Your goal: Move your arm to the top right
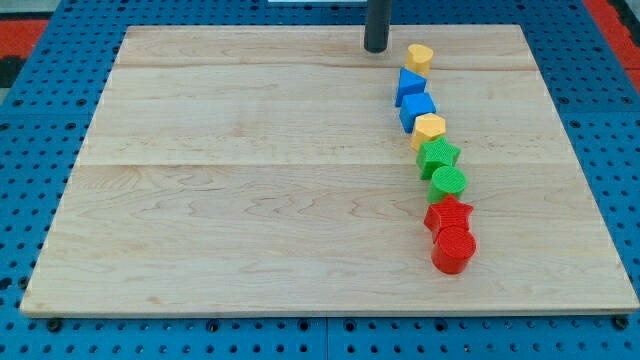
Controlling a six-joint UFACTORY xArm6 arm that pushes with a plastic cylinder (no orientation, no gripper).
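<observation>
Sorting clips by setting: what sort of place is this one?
Probably a robotics lab bench, not a home. A pale wooden board lies on a blue perforated plate, small coloured plastic blocks such as the red cylinder stand in a line, and my tip rests near the yellow heart-shaped block.

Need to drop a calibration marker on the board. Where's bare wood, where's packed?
Bare: everything on the view's left of my tip and the block column, and a narrower strip between it and the right edge of the board. Packed: the column from the top yellow block to the red cylinder.
</observation>
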